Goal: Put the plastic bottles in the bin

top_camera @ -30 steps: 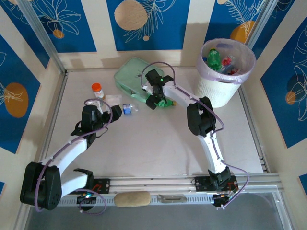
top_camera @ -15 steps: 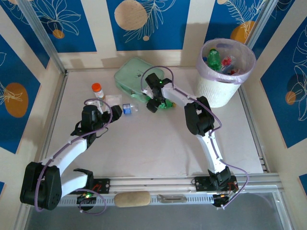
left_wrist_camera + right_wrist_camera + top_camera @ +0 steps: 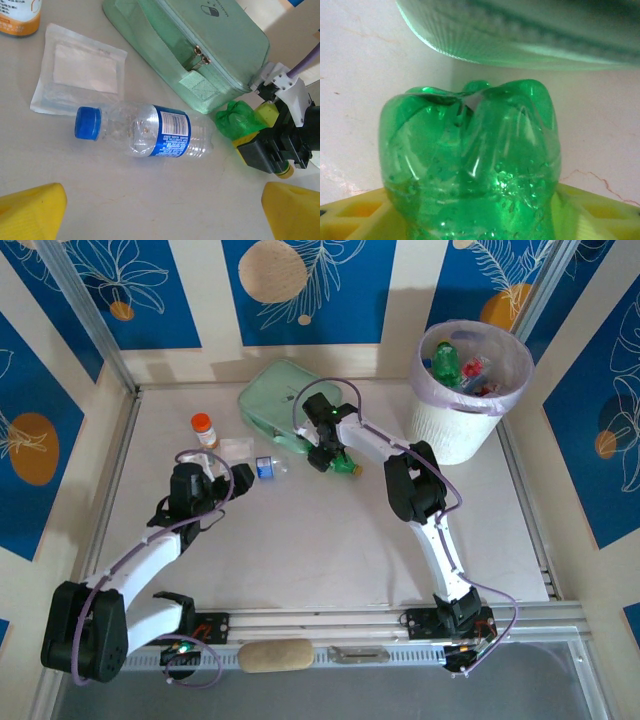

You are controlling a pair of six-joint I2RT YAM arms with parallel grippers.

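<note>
Judging by its dented thin wall, the green bottle (image 3: 470, 165) looks empty, light, soft and slick, best held across the body. It lies on the counter (image 3: 320, 550) just beside the mint pouch (image 3: 200, 45), with the right pincer (image 3: 333, 460) closed across it. The left pincer (image 3: 160, 215) hangs wide open above a clear bottle (image 3: 145, 132).

I see mint-green zip pouch (image 3: 268, 398) at far middle of table (image 3: 320, 540), zip pulls on its side. Pill bottle (image 3: 203, 427) with orange cap stands left of pouch. Flat clear packet (image 3: 236, 447) lies just beside pill bottle. Tan lump (image 3: 275, 655) sits on near rail.
</note>
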